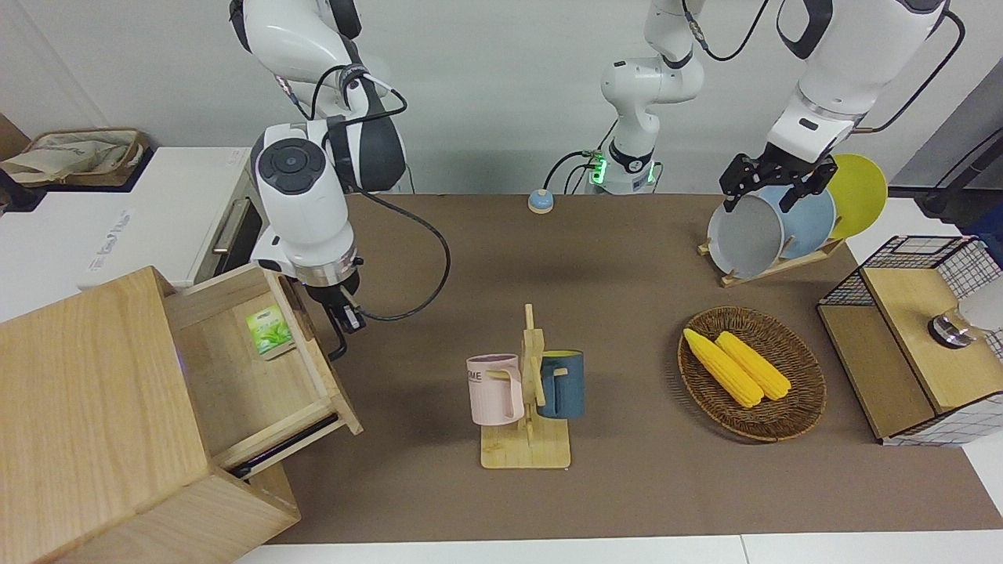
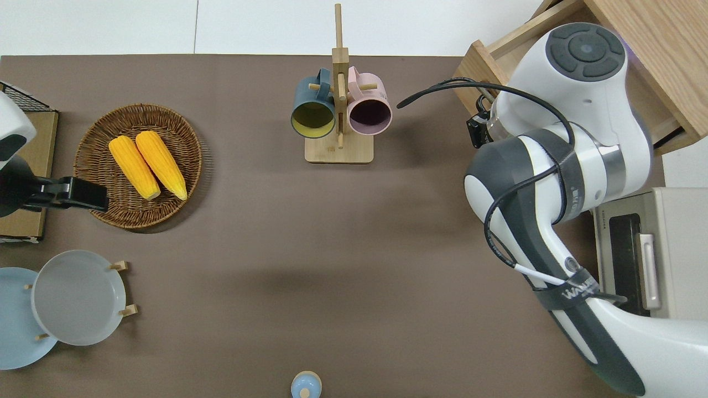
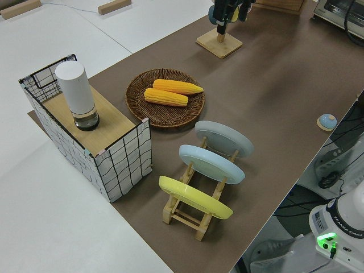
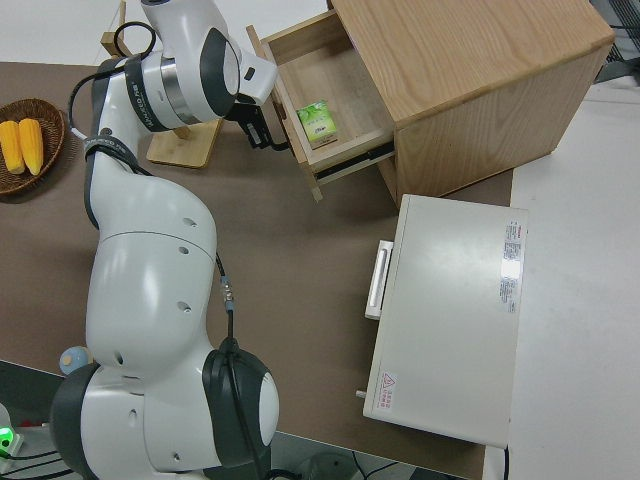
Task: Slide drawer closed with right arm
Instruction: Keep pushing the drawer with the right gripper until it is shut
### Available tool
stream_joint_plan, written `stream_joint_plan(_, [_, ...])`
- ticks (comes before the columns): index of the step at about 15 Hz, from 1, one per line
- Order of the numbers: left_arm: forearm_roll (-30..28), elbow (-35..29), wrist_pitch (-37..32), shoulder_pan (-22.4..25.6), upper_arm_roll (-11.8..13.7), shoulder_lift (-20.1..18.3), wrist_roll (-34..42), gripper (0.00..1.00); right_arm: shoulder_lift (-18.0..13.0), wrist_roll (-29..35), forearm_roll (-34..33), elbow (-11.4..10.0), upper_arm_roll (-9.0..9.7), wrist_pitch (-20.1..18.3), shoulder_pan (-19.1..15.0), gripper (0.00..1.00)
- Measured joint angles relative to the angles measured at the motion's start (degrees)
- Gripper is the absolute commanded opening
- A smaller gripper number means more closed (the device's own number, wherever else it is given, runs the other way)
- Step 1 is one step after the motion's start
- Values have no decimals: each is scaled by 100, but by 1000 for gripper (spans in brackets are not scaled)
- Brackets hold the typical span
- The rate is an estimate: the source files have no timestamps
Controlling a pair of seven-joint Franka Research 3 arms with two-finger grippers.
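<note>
Drawer partly open; front panel touching right claw at handle. Claw shut. Left arm parked.

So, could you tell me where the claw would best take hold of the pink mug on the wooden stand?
Probably the pink mug is best gripped by its body or rim, coming from the right arm's end of the table. Its handle is hooked over a peg of the mug stand, and the blue mug blocks the opposite side, so I'd lift it outward off the peg.
</note>
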Motion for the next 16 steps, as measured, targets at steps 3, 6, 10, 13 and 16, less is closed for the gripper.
stream_joint_plan(3, [0,0,0,0,0,0,0,993,59,-259,-21,113,-10,8,-221,0])
stream_joint_plan(6, [0,0,0,0,0,0,0,993,97,-336,-96,236,-3,9,-341,0])
stream_joint_plan(10, [0,0,0,0,0,0,0,993,229,-691,-121,395,12,80,-684,0])
stream_joint_plan(13, [0,0,0,0,0,0,0,993,333,-773,-133,429,20,366,-910,0])
stream_joint_plan(16, [0,0,0,0,0,0,0,993,352,-787,-137,439,23,502,-998,0])
